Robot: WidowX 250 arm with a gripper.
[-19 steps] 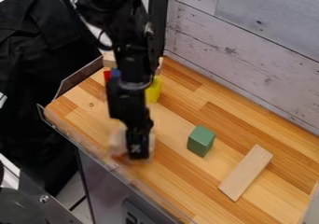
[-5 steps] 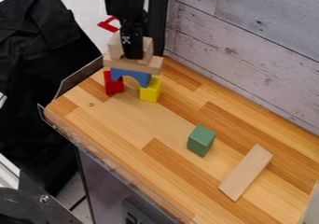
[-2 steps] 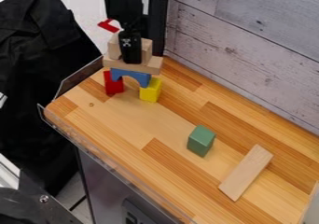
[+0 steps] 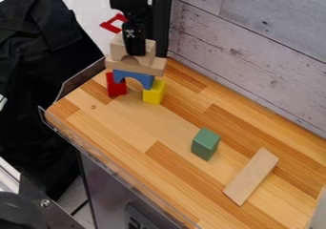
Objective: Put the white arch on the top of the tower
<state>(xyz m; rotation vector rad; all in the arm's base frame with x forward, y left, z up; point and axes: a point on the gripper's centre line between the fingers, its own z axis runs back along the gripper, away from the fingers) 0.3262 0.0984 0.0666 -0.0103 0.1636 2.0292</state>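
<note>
Upward, slightly, went my black gripper (image 4: pixel 135 52) since the last frame, while the white arch (image 4: pixel 117 50) kept its place atop the tower (image 4: pixel 141 69). Its feet rested on the pale plank (image 4: pixel 117 65), which seemed to give it a flat seat over the blue arch (image 4: pixel 132 75); the red block (image 4: pixel 117 87) and yellow block (image 4: pixel 153 93) bore that lower span's ends. I could not tell how far open I was, but I had hold of nothing.
</note>
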